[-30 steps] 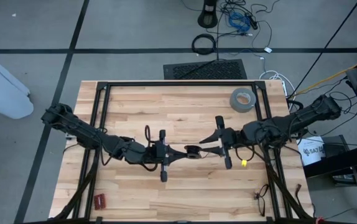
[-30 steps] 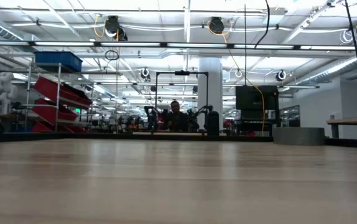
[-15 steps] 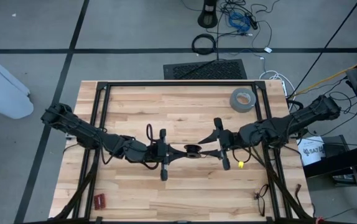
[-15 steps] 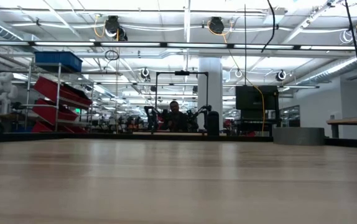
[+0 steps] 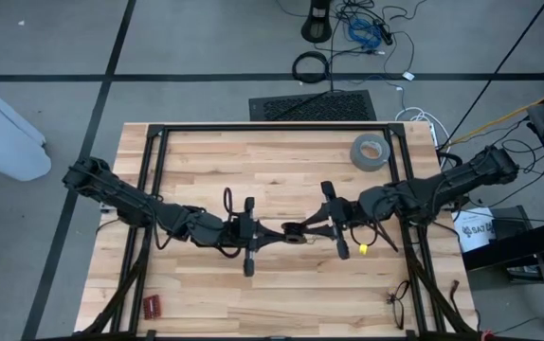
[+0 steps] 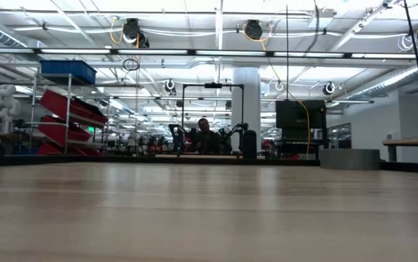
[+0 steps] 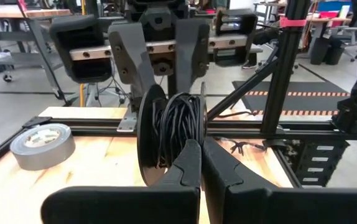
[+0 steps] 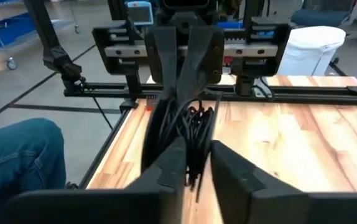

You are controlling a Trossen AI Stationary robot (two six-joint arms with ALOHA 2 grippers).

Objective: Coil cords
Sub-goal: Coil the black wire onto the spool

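The cords [image 7: 178,124] are thin black wire wound on a small black reel [image 5: 293,230], which hangs in the air over the middle of the table between both grippers. My left gripper [image 5: 270,232] comes level from the table's left and is shut on the reel's near side [image 7: 201,163]. My right gripper [image 5: 306,229] comes from the right, slanting slightly down, with its fingers closed in on the wound cords [image 8: 197,134]. The low view shows neither gripper. My left gripper pinches the reel's rim [image 7: 197,144] between its two fingertips, coming level from the table's left. The reel stands on edge, lifted clear of the table. The fingertips hide the exact spot. My right gripper has the wound cords [image 8: 198,158] between its two fingers [image 8: 173,163], coming from the table's right. The fingers lie on either side of the bundle, across the reel. A few strands hang slack between them.
A grey tape roll [image 5: 370,152] lies at the far right of the table. A black frame [image 5: 272,128] runs around the tabletop. A small yellow piece [image 5: 363,249] and a black tangle [image 5: 397,301] lie to the right, a red object [image 5: 151,306] at the near left. A person's leg in jeans [image 8: 17,155] is beside the table.
My right gripper has edged toward the table's left, onto the reel. Its fingers were slightly open half a second ago and have since narrowed a little around the wound cords. The left gripper and the reel have stayed where they were.
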